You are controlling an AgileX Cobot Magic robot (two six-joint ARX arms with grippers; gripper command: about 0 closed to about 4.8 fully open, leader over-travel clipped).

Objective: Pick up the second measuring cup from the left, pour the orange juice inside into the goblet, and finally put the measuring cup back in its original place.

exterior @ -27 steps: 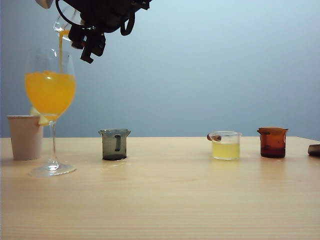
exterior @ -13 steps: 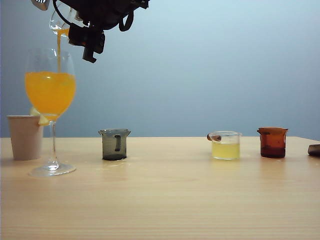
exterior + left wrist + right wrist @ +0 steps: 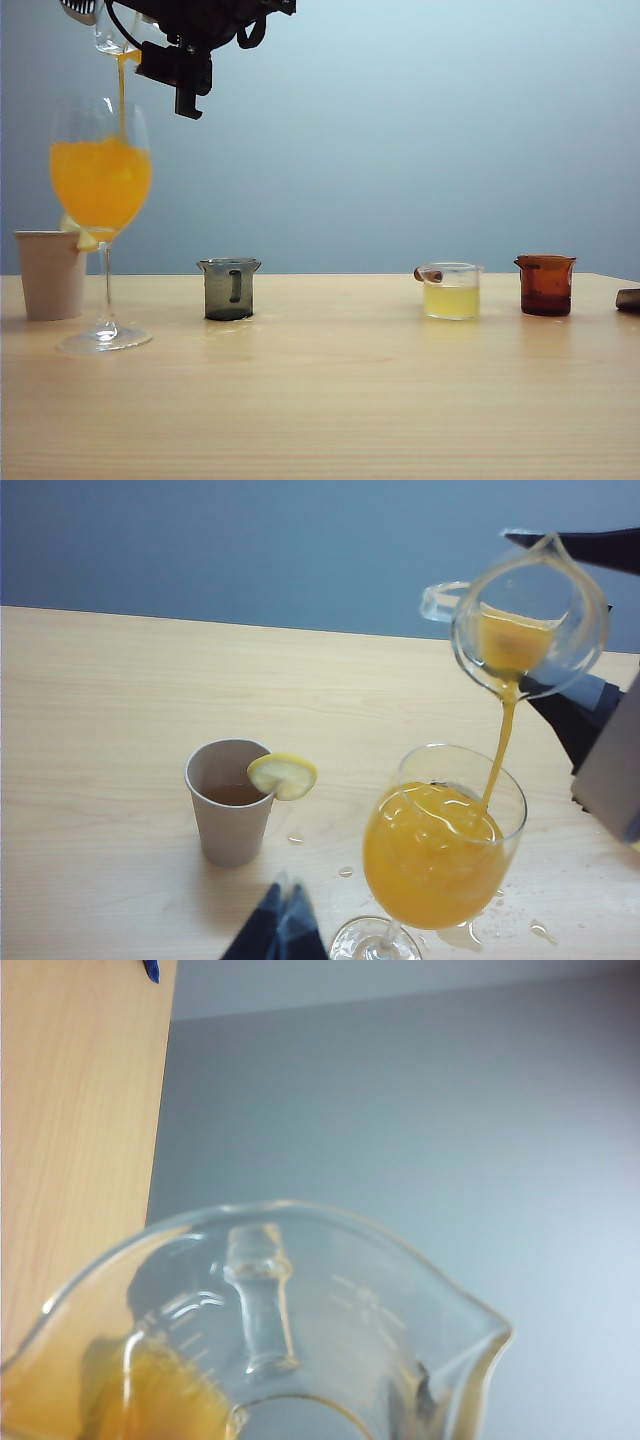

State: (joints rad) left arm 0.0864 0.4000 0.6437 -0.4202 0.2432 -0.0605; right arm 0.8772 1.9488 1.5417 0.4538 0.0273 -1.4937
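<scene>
Upper left of the frame, right gripper (image 3: 135, 40) fingers pinched the tilted measuring cup (image 3: 528, 630), orange juice (image 3: 498, 742) streaming into goblet (image 3: 101, 180); left gripper (image 3: 280, 925) fingers' spread: cannot tell

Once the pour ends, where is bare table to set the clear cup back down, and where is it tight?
The widest bare table lies between the smoky grey cup and the cup of pale yellow liquid. The whole near strip is bare too. It is crowded at the goblet, beside the paper cup, under the right gripper tipping the measuring cup. The left gripper hangs close by.
</scene>
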